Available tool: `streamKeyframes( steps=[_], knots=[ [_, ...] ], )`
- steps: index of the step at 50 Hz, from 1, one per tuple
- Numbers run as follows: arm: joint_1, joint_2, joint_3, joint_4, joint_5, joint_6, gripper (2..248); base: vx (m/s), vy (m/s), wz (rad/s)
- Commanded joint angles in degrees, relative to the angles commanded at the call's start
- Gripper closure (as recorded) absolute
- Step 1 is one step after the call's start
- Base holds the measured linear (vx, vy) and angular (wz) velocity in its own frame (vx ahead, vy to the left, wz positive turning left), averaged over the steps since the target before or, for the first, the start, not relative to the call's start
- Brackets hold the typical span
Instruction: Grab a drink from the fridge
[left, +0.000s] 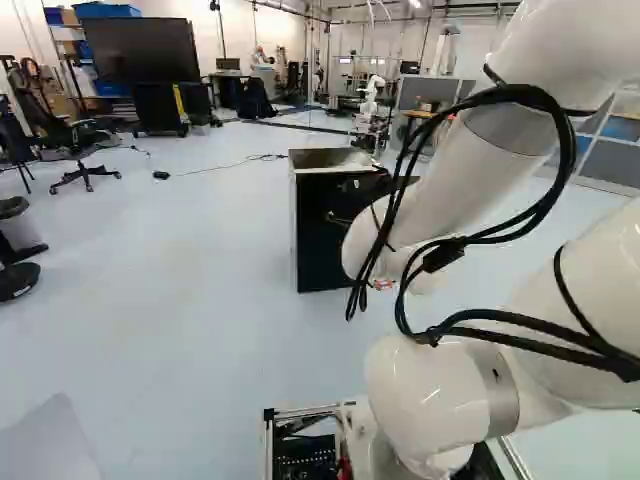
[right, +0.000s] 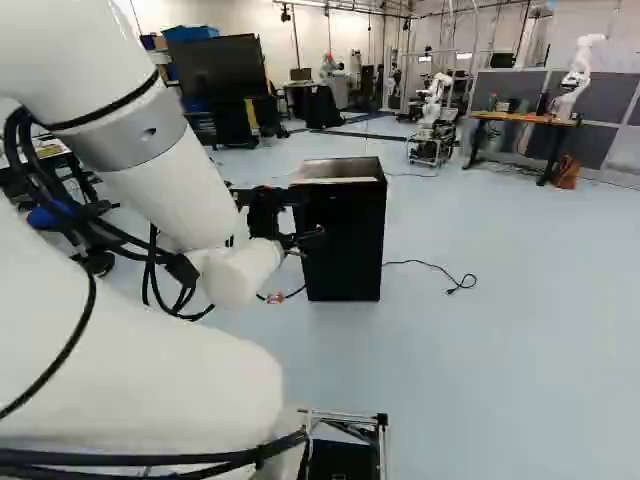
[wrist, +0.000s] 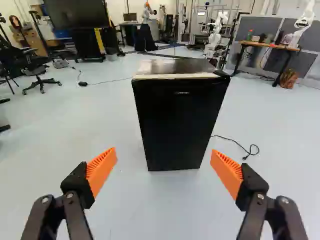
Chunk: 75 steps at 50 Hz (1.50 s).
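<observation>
the gripper (right: 308, 218) hangs open, its orange pads (wrist: 102, 170) well apart; ahead of it, beyond the tips, the black fridge (wrist: 180, 120) stands upright on the floor (door shut); a cord (wrist: 245, 158) lies beside it; farther off, a table (wrist: 270, 46) bears small things.

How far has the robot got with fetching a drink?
Only the approach looks done: the arm reaches toward the black fridge, whose door is closed. Nothing is in hand; the gripper is open, with the fridge ahead of it. Opening the door, then finding and grabbing a drink, seem left.
</observation>
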Motion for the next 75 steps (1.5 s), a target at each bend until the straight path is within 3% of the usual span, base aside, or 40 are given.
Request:
streamKeyframes(
  steps=[75],
  knots=[
    [0.00, 0.00, 0.00, 0.00, 0.00, 0.00, 3, 0.045, 0.010, 0.002]
  ],
)
